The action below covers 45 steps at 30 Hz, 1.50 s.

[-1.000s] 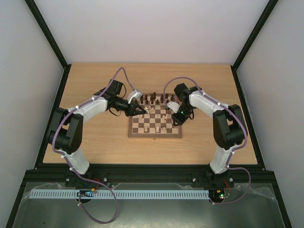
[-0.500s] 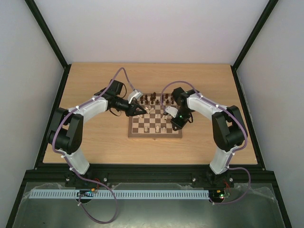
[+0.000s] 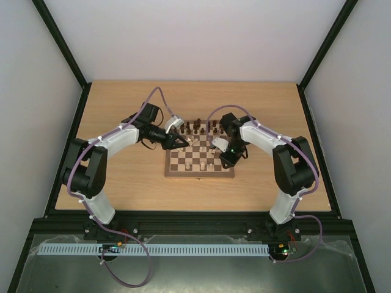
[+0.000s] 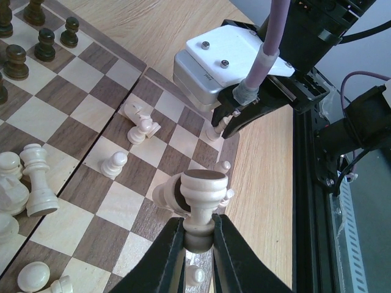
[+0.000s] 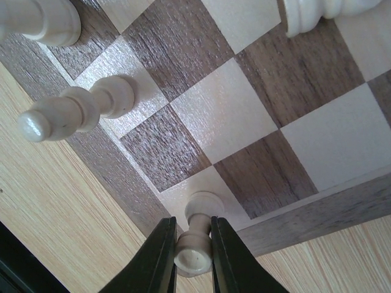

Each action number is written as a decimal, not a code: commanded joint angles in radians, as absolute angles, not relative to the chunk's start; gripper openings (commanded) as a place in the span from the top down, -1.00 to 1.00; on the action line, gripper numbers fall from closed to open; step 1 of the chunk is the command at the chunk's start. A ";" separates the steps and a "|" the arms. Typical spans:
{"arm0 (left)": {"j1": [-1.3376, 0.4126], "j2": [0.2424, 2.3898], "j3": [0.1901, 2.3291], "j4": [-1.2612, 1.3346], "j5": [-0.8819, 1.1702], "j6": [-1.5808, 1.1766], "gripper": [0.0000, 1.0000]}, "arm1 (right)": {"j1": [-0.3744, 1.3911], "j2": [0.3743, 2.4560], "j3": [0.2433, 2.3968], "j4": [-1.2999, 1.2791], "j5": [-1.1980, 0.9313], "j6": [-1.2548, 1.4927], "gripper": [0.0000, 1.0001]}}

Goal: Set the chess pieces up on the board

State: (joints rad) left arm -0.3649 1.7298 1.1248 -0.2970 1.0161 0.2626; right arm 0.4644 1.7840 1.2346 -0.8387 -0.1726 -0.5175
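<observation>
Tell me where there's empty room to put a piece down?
The tabletop is bare between the board's near border and the table edge. On the board, squares are free between the dark pieces and the fallen cream pieces, and between the right gripper's pawn and the other edge pawn. It's crowded around the cream piece the left gripper holds.
</observation>
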 commanded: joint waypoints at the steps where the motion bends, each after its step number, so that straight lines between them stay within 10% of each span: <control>1: -0.373 1.741 1.118 -0.271 1.029 0.270 0.79 | 0.471 1.758 1.224 -0.903 -0.169 -0.523 0.66; 11: -0.371 1.734 1.131 -0.292 1.066 0.293 0.78 | 0.439 1.681 1.389 -0.909 -0.324 -0.528 0.25; 23: -0.360 1.754 1.225 -0.409 1.157 0.416 0.75 | 0.454 1.622 1.386 -0.608 -0.719 -0.590 0.21; 45: -0.356 1.732 1.231 -0.423 1.162 0.436 0.75 | 0.531 1.690 1.291 -0.386 -0.715 -0.598 0.15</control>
